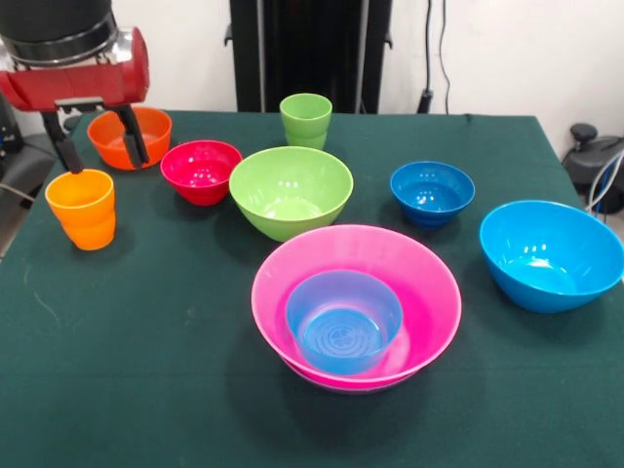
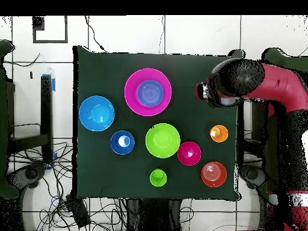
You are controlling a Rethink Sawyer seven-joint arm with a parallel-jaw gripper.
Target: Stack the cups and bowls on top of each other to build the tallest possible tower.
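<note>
My gripper (image 1: pixel 105 161) hangs open at the table's left, its fingers spread well above and in front of the orange cup (image 1: pixel 81 208) (image 2: pixel 219 133), with nothing held. Neither fingertip is close to the cup's rim. Behind the fingers sits the orange bowl (image 1: pixel 156 127) (image 2: pixel 213 174). The wide pink bowl (image 1: pixel 429 283) (image 2: pixel 132 90) holds a small bluish-purple bowl (image 1: pixel 343 322) (image 2: pixel 148 92). Standing apart are the red bowl (image 1: pixel 201 171), lime green bowl (image 1: pixel 291 190), dark-blue bowl (image 1: pixel 432 192), sky-blue bowl (image 1: pixel 551 253) and light green cup (image 1: pixel 305 120).
Everything stands on a dark green cloth (image 1: pixel 146 390) covering the table. The orange cup is near the cloth's left edge in the front view. In the overhead view the red arm (image 2: pixel 271 84) reaches in over the table's right side.
</note>
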